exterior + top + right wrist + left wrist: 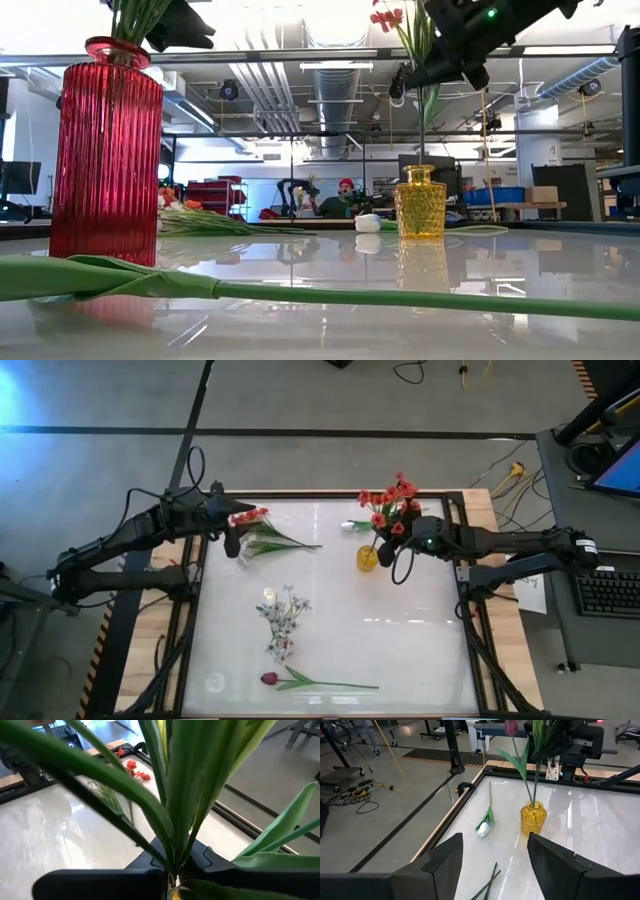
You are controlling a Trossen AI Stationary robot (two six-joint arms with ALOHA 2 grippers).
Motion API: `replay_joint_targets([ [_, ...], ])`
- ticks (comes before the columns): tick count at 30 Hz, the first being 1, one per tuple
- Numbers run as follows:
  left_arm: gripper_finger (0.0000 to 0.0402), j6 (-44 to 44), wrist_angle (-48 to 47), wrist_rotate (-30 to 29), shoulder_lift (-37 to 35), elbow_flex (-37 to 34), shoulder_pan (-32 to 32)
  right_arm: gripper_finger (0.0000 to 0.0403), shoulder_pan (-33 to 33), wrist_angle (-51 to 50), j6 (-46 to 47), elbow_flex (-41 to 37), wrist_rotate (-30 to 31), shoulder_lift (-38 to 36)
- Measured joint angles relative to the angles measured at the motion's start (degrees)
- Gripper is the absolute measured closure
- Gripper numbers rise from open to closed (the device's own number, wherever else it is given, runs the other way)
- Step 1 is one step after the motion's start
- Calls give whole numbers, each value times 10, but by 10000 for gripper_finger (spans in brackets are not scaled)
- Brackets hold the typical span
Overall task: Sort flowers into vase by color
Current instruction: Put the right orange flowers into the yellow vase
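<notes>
1. On the table's far right, the yellow vase (368, 557) holds red flowers (392, 503); the right gripper (399, 566) is closed on their stems.
2. The red vase (107, 150) holds green stems.
3. The left gripper (232, 547) hangs part-open, empty, above loose orange flowers (252, 517).
4. White sprays (282, 615) and a maroon tulip (270, 679) lie loose.

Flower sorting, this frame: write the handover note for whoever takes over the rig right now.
Right gripper: shut on flower stems above the yellow vase, which already holds orange-red flowers.
Left gripper: open, empty, by the loose orange-red flowers.
Red vase: holds green stems.
Left on the table: white rose, whitish sprays, maroon tulip.
</notes>
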Motion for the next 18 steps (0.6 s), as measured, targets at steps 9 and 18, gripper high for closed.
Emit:
replay_joint_targets([
  [9,194,0,0,0,0,0,0,390,0,1,6,0,-1,0],
  [18,194,0,0,0,0,-1,0,390,0,21,6,0,-2,0],
])
